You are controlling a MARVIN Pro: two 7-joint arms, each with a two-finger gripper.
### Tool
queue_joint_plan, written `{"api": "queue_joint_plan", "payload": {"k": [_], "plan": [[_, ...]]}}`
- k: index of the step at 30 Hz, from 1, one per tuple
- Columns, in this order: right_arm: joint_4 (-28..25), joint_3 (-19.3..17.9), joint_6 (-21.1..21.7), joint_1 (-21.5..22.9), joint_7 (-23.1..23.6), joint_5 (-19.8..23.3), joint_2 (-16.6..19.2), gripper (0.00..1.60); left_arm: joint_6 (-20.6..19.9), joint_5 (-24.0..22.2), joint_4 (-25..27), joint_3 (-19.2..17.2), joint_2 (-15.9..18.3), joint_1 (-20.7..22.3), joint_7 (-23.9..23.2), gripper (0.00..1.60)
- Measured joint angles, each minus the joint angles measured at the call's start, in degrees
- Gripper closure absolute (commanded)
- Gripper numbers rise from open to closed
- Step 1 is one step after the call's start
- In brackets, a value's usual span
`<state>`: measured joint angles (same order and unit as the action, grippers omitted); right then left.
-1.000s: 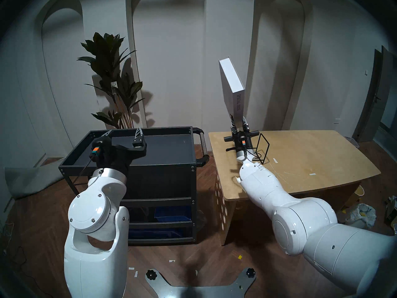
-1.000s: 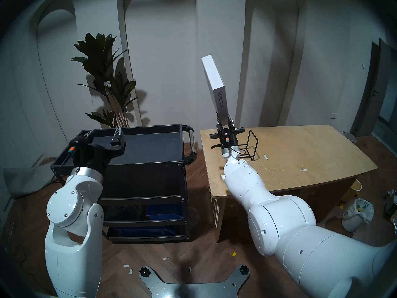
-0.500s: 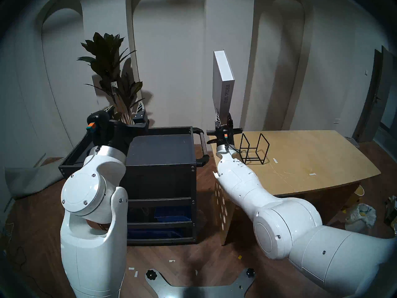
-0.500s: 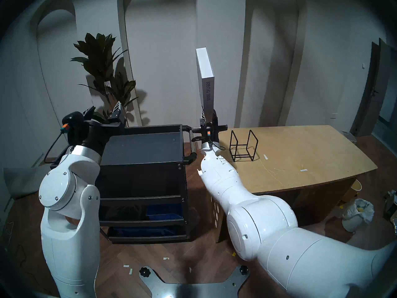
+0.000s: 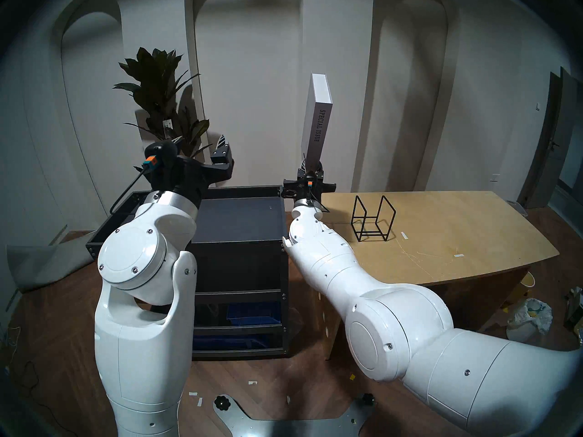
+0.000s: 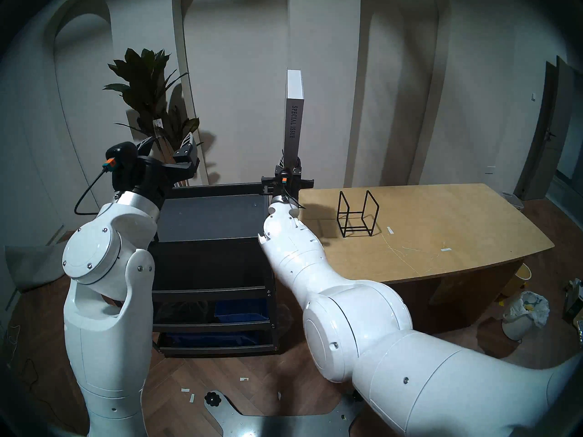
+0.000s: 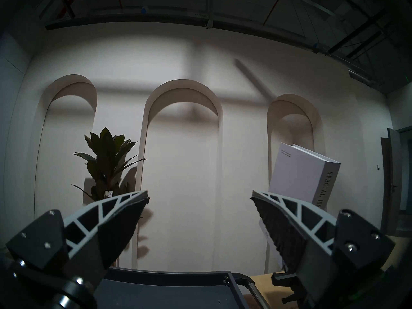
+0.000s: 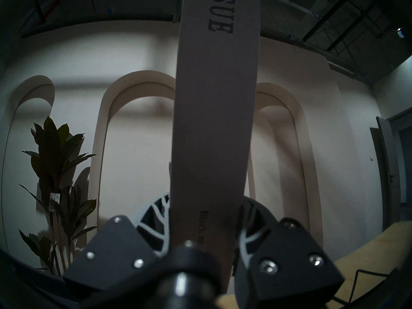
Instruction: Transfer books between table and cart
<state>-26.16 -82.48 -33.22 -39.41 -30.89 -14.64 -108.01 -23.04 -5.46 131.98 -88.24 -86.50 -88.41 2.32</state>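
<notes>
Roughly halfway is how the transfer is judged: the book point(image 5: 316, 124), its grey spine marked "SPECIAL ISSUE", is held upright in the air by its lower end, clamped between the fingers of the right claw point(image 5: 310, 170), above the gap where the counter point(image 5: 441, 237) meets the cart point(image 5: 239, 220). It is no longer on the counter and not yet on the cart's rimmed top tray, so what is left is the carry over the tray, the lowering and the release, or a handover. The left claw point(image 5: 202, 146) is raised over the far left part of the cart with its fingers point(image 7: 120, 215) spread wide and nothing between them; in the left wrist view the book is seen just beyond its right-hand finger, apart from it. A black wire rack point(image 5: 372, 217) stands on the counter, well clear of the held book. A potted plant point(image 5: 161, 111) stands behind the cart against the arched wall. The cart's side handle point(image 7: 250, 287) and tray rim lie under the likely path and could be struck by the book's lower corner if it is lowered early
</notes>
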Motion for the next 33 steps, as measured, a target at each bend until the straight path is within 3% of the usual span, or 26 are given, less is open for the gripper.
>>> {"api": "queue_joint_plan", "payload": {"k": [9, 16, 24, 33], "plan": [[0.12, -1.01, 9.21, 0.86, -1.55, 2.15, -3.79, 1.60, -1.71, 2.70, -3.55, 2.84, 2.11, 4.96, -1.62, 0.00], [0.32, 0.43, 16.06, 0.86, -2.58, 2.51, -5.43, 1.60, -3.78, 4.22, -5.64, 3.95, 3.75, 8.64, -3.48, 0.00], [0.15, 2.63, 21.59, 0.80, -3.61, 1.92, -5.98, 1.60, -7.59, 4.30, -7.18, 2.76, 4.97, 12.77, -6.05, 0.00], [-0.94, 6.55, 24.37, -0.28, -4.08, 1.15, -6.15, 1.60, -13.83, 0.15, -9.67, 1.05, 5.07, 17.25, -10.21, 0.00]]}}
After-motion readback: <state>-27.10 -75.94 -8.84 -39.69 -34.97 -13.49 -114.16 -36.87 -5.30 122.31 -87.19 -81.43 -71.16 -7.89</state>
